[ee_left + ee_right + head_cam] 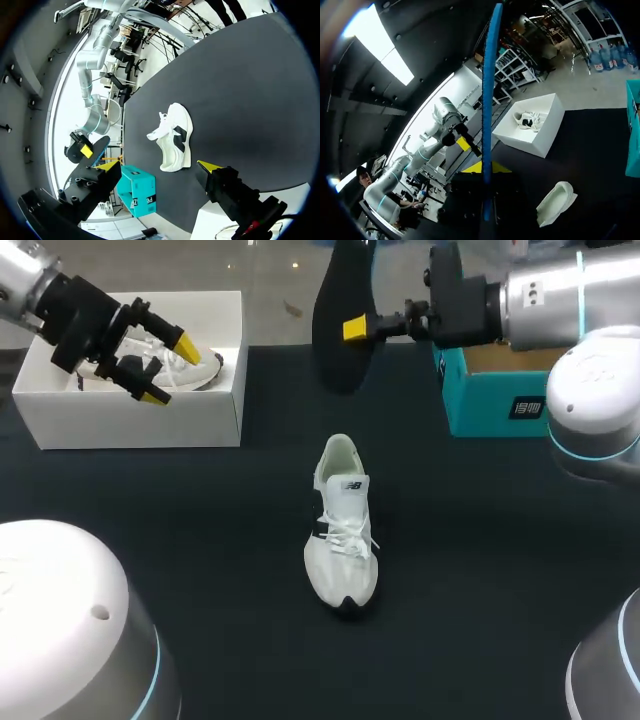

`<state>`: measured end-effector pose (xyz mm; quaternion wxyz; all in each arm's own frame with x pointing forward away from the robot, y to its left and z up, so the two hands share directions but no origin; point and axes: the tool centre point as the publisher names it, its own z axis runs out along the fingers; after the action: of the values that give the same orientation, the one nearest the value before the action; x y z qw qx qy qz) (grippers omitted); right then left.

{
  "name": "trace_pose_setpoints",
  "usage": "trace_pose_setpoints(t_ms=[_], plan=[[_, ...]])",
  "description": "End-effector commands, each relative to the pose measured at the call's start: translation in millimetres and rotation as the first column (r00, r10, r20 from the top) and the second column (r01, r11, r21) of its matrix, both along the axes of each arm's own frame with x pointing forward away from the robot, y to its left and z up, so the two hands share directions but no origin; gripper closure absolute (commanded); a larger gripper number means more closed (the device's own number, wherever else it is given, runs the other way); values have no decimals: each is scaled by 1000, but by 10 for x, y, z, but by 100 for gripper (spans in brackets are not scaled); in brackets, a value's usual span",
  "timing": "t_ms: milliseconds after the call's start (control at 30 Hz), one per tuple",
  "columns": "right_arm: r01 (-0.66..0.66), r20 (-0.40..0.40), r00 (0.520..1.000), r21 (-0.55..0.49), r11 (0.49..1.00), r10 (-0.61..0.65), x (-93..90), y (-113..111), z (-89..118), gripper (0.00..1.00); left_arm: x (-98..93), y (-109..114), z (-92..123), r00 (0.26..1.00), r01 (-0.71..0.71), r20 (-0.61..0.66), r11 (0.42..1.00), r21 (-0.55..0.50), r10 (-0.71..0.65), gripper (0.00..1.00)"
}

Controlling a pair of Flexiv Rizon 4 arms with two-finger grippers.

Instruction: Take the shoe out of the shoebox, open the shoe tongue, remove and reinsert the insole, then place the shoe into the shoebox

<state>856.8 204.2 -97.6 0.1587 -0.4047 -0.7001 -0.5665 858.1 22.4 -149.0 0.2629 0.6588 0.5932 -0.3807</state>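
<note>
Fingers, right: the right gripper (358, 330) pinches the dark insole (340, 300), which hangs upright in the air above the table's far side.
Fingers, left: the left gripper (168, 370) is spread wide with nothing between its tips, hovering over the white shoebox (130, 420).
Shoe: the white sneaker (342, 530) stands mid-table (480, 570), toe toward the robot, well apart from both grippers.
Shoebox: far left, with a second sneaker (195, 368) inside.
Teal box (490, 400): far right, beneath the right arm.

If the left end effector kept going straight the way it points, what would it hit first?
Probably the white shoe on the black table: the wrist view of the left end effector looks almost straight at it, nothing between. Depth is unclear; it might hit the table beside it.
</note>
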Motion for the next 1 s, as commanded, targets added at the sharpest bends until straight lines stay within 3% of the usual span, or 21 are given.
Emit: trace_pose_setpoints(t_ms=[33,400,800,833,1000], plan=[[12,16,1000,-7,1000,-12,112,167,-294,100,7,3,6,1000,2,-1,1000,4,-2,0],[8,127,992,-122,992,8,291,148,-703,100,7,3,6,1000,2,-1,1000,4,-2,0],[8,127,992,-122,992,8,291,148,-703,100,7,3,6,1000,2,-1,1000,4,-2,0],[-18,152,987,-193,981,48,288,235,-875,100,7,3,6,1000,2,-1,1000,4,-2,0],[-2,262,961,-309,951,87,349,308,-1239,100,7,3,6,1000,2,-1,1000,4,-2,0]])
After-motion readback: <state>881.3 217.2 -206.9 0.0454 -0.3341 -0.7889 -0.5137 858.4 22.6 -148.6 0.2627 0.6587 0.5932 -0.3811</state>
